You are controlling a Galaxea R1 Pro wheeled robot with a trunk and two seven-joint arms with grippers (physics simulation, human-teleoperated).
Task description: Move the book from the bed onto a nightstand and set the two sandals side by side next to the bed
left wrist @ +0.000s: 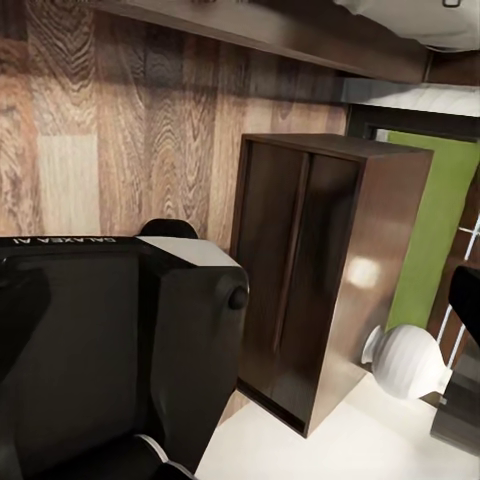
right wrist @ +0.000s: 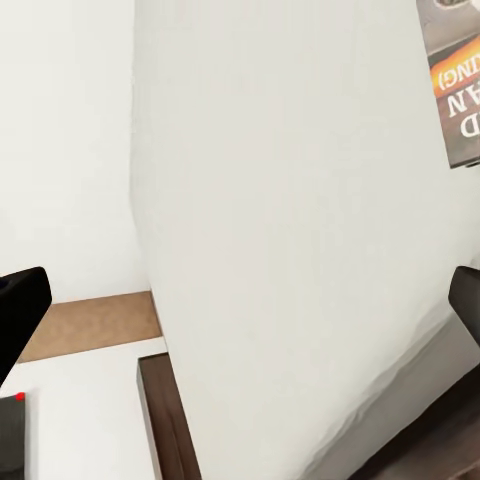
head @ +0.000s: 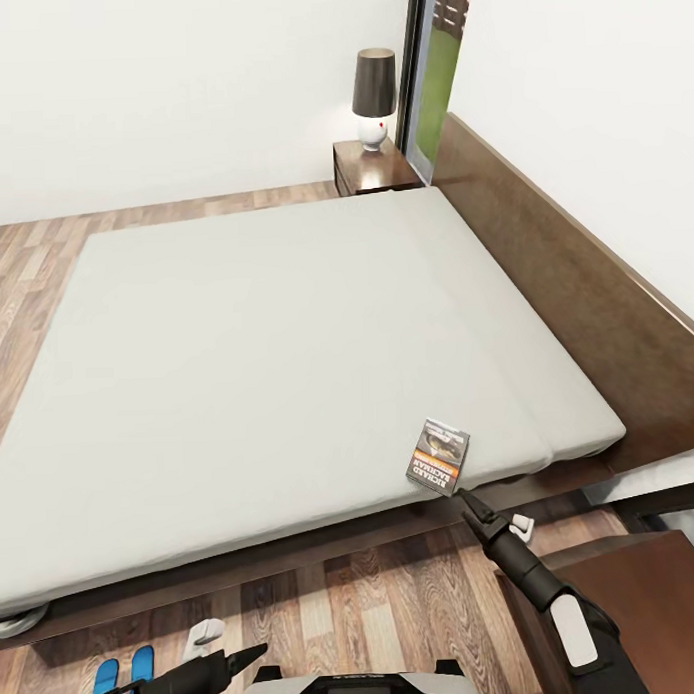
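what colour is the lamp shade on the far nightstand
Dark brown to black lamp shade, over a white base; clearest in the head view.

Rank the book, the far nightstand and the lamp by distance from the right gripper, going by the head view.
From the right gripper:
1. Book, on the mattress corner near the bed's front edge, right beside the fingertips.
2. Far nightstand, across the bed by the headboard.
3. Lamp, standing on that nightstand, toward its back.

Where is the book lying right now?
In the head view the book lies flat on the off-white mattress, near its front corner by the headboard, just beyond the right gripper.
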